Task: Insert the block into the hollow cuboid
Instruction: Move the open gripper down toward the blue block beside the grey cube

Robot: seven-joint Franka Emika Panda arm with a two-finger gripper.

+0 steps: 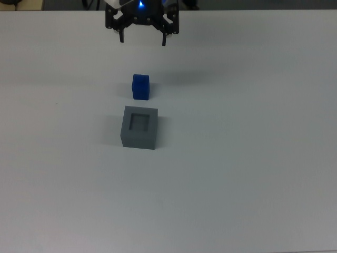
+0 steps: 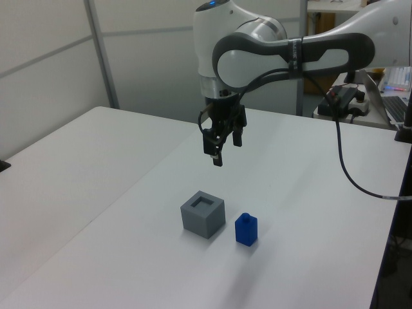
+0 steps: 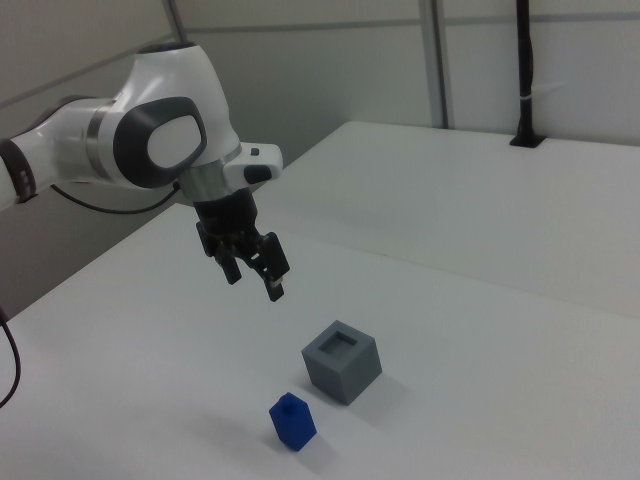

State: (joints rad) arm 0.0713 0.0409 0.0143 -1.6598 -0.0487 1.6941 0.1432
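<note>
One block (image 1: 140, 87) on the table (image 1: 253, 158), below the spread, empty pincer (image 1: 142, 38)

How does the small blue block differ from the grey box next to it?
The block is bright blue, while the hollow cuboid is matte grey. The block is clearly narrower than the cuboid. The block's top is closed; the cuboid has a square hole in its top. Both stand apart on the white table, untouched.

No text, label, brand, number or sign can be read on anything here.
</note>
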